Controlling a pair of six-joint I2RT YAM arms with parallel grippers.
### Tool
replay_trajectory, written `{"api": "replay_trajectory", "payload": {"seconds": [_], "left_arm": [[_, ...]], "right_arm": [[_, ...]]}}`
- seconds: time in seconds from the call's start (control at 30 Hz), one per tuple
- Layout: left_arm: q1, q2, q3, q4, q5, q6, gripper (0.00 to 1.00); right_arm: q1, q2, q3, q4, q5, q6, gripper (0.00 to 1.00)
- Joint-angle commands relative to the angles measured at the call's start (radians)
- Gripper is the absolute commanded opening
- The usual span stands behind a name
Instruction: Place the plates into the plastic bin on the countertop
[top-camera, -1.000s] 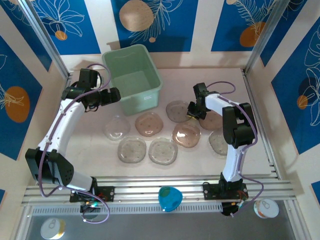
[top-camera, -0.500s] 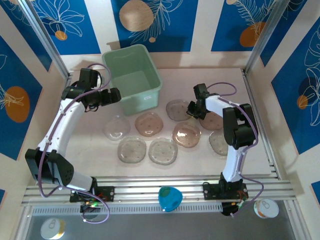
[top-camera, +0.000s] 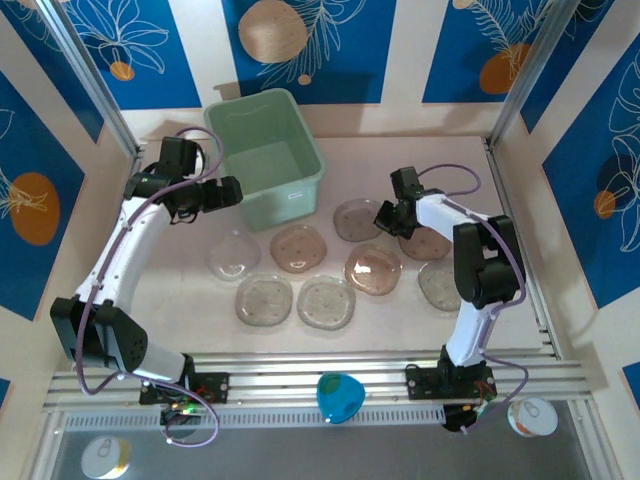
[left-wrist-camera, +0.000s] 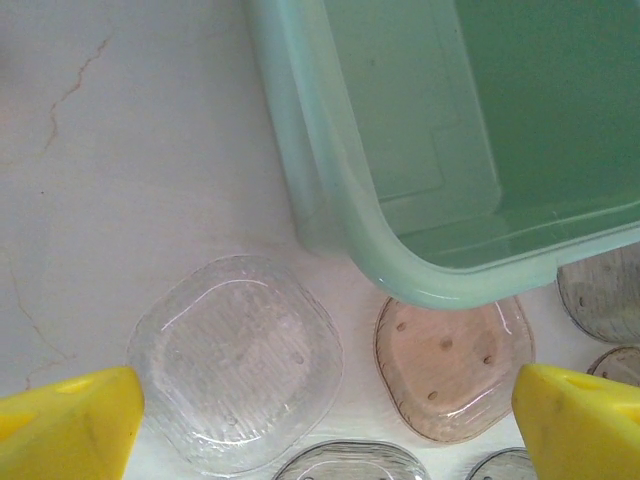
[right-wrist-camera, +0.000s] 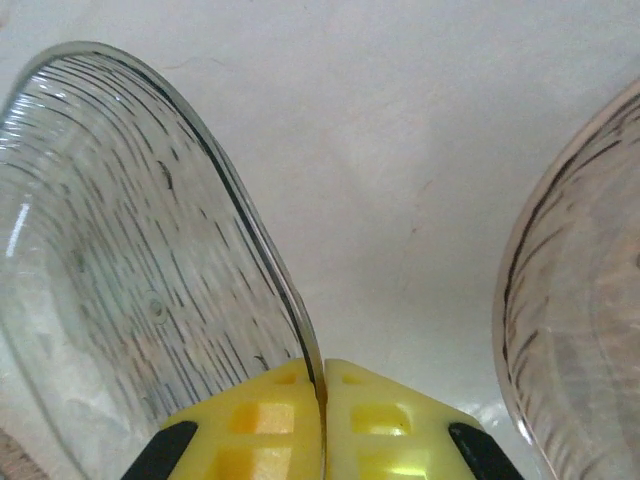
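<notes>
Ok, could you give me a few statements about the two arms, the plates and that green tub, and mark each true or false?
1. The right gripper is shut on the rim of a clear-greyish plate. True.
2. The mint-green bin has plates in it. False: its inside is bare.
3. The left gripper is open, near the bin. True.
4. The other plates sit in one stack. False: they lie spread over the countertop.
</notes>
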Motion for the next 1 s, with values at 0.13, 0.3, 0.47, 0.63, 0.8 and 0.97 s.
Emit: {"api": "replay_trajectory", "payload": {"seconds": [0.13, 0.3, 0.47, 0.63, 0.8, 0.97], "left_arm": [[-0.01, 0.053, 0.096, -0.072, -0.049, 0.045, 0.95], [-0.006, 0.101, 0.156, -0.1, -0.087, 0.072, 0.96], [0.006, 0.166, 0.221, -0.128, -0.095, 0.086, 0.98], [0.028, 0.244, 0.274, -0.149, -0.081, 0.085, 0.98], [0.035, 0.321, 0.337, -0.152, -0.074, 0.088, 0.97], [0.034, 0.386, 0.368, -0.158, 0.001, 0.095, 0.83]], "right_arm": [[-0.025, -0.164, -0.033, -0.027, 0.001, 0.004, 0.06], [-0.06, -0.28, -0.066, -0.045, -0.008, 0.002, 0.04], [-0.104, -0.39, -0.094, -0.08, -0.032, -0.018, 0.04], [-0.145, -0.493, -0.131, -0.123, -0.067, -0.025, 0.04], [-0.179, -0.568, -0.17, -0.147, -0.084, -0.026, 0.04], [-0.191, -0.588, -0.186, -0.156, -0.092, -0.027, 0.04]]}}
